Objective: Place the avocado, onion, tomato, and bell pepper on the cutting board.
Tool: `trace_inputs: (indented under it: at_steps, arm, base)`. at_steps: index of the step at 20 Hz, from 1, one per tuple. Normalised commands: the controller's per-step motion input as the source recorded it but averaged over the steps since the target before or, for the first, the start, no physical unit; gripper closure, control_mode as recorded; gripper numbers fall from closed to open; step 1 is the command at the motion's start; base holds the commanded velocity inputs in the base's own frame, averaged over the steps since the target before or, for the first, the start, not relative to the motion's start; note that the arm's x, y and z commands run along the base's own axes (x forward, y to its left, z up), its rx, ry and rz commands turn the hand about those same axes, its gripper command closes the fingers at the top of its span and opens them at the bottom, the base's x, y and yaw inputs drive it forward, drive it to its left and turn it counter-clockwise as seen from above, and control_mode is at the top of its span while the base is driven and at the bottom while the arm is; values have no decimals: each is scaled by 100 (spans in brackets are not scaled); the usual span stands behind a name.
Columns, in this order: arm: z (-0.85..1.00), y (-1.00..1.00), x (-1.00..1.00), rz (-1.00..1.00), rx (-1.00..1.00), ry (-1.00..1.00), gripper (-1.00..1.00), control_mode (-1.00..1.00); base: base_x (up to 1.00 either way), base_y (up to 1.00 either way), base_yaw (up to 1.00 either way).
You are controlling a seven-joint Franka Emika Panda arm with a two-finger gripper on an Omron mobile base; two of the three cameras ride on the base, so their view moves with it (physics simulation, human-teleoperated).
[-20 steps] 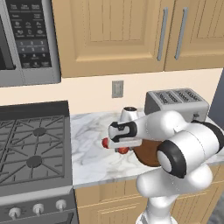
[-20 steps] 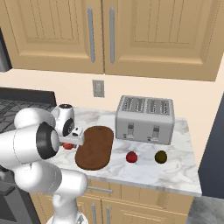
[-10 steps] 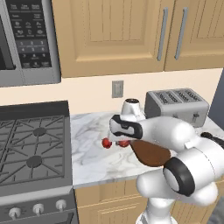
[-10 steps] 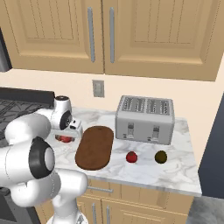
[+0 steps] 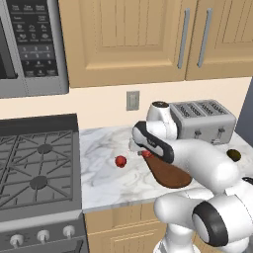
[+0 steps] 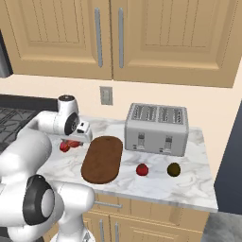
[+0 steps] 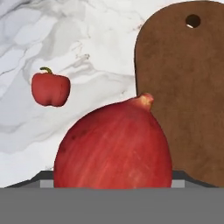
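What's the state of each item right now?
onion: off the board, right at the gripper; grip unclear
bell pepper: on the counter, off the board
tomato: on the counter, off the board
avocado: on the counter, off the board
cutting board: flat, nothing on it
cabinet doors: shut

The arm [image 5: 197, 160] consists of glossy white, rounded link shells joined by bulbous segments. Dark grey to black bands mark the joints; one wraps the link beside the toaster [image 5: 202, 118], another rings the large round joint cap [image 6: 40, 201] at the base. A dark circular cap [image 6: 66, 98] tops the wrist housing. No cables or screws are discernible.
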Motion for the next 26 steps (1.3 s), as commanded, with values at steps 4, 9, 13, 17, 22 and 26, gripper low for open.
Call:
trace_inputs:
  at_steps: [4,9,13,17,22,26]
  arm:
    - [21,-60,0,0,0,0,100,-100]
    - [2,-61,0,0,0,0,100,-100]
    - [0,-33,14,0,0,0,100,-100]
    - [0,-9,35,0,0,0,100,-100]
    - [-12,0,53,0,0,2,100,-100]
    - [-26,0,36,0,0,5,100,-100]
  base:
    - [0,0,0]
    - [0,0,0]
    - [0,0,0]
    - [0,0,0]
    - [0,0,0]
    - [0,0,0]
